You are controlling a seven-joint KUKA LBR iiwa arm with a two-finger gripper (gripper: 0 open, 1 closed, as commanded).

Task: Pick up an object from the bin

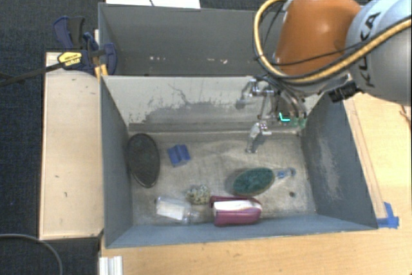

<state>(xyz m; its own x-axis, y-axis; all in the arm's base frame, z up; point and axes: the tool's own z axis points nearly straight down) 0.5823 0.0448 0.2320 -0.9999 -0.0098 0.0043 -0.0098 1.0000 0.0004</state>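
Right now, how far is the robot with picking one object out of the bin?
Done: nothing looks picked yet. The green oval thing, the maroon-and-white thing and the dark oval thing all lie on the bin floor. In hand: the gripper hangs near the back wall, behind the green one. Left: descend, grasp, lift.

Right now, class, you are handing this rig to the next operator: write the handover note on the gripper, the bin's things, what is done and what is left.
Gripper: jaws open, nothing between them, over bare floor near the back wall, right part of the bin.
Things: green oval brush lies nearest; maroon and white tube, clear packet and speckled lump along the front wall; dark oval and blue piece at left.
Done: nothing picked yet.
Left: close on one thing, probably the brush, and lift it out.
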